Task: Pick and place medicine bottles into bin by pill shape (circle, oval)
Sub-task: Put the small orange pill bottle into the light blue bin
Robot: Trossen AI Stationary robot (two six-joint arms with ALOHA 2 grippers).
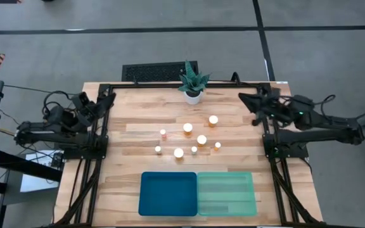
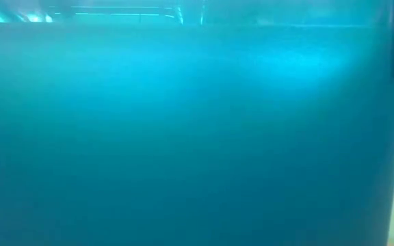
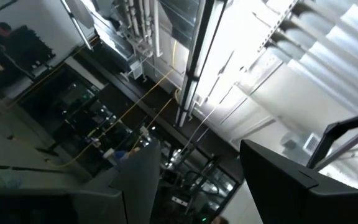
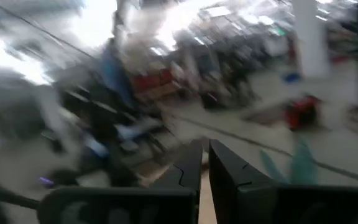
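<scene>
- I count eight medicine bottles (image 1: pixel 187 128) standing on the wooden table (image 1: pixel 132 120), all in a loose cluster near its middle, each showing a round white cap from above.
- Four caps look wider and four narrower; none touches another.
- Two bins sit side by side at the near edge of the table, touching along one short side: a dark blue bin (image 1: pixel 167 194) on the left and a mint green bin (image 1: pixel 227 194) on the right. I see no bottles in either.
- One white pot with a spiky green plant (image 1: pixel 193 82) stands at the far edge, beyond the bottles.
- One black grille (image 1: pixel 160 71) lies on the floor just past the table.
- The left gripper (image 3: pixel 191 180) is folded back at the table's left side, well apart from the bottles, fingers spread with nothing between them.
- The right gripper (image 4: pixel 204 168) is at the table's right far corner, its fingers nearly together and holding nothing.
- The low view shows only a blue wall of colour.
</scene>
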